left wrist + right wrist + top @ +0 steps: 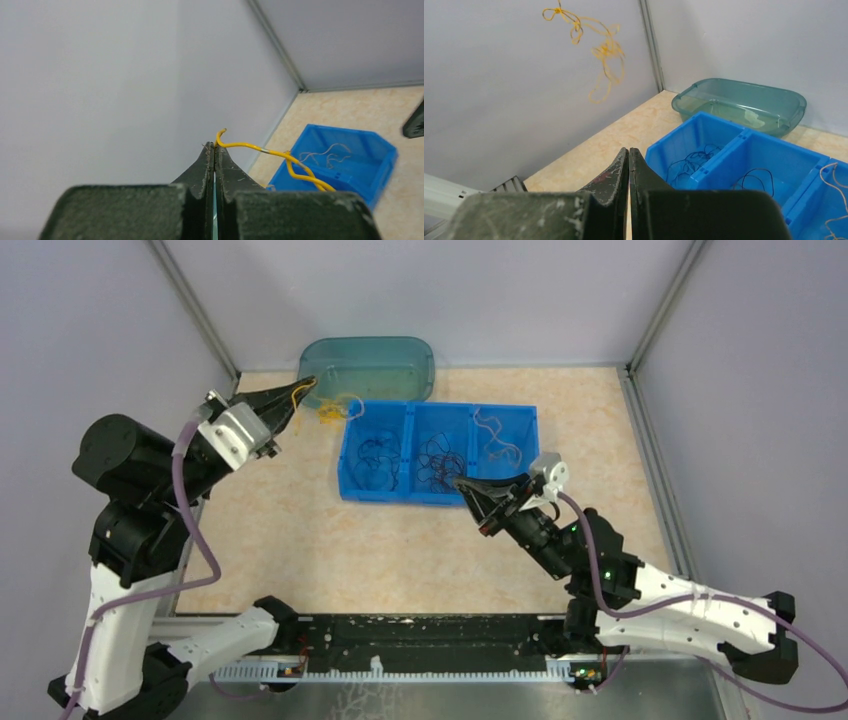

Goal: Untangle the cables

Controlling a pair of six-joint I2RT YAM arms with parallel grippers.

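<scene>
1. Closest to my wrist lenses were the fingers. The left pincer (214,147) was clenched on the hooked end of the yellow cable (260,148). The right pincer (629,150) was pressed shut with nothing between its tips.
2. The yellow cable ran from the left tips away and downward toward the blue bin (345,150), so its long axis slanted from the raised pincer to the bin's side. From the right wrist I saw the rest of it dangling in loose loops against the left wall (499,100), clear of the tabletop (330,550).
3. Dark cables (440,460) lay coiled in the bin's left and middle compartments, and a pale orange cable (497,440) lay in the right one.
4. From above, the right pincer hung over the near rim of the middle compartment, pointing left and away from its base.
5. The teal tub (365,365) sat against the far wall, just beyond the bin's far-left corner. The left arm stood close to the left wall. Bare tabletop lay open between the bin's near rim and the arm bases, and more to the bin's left.
6. The yellow cable looked thin and stiffly kinked, with a small knot high up and tangled loops lower down.
</scene>
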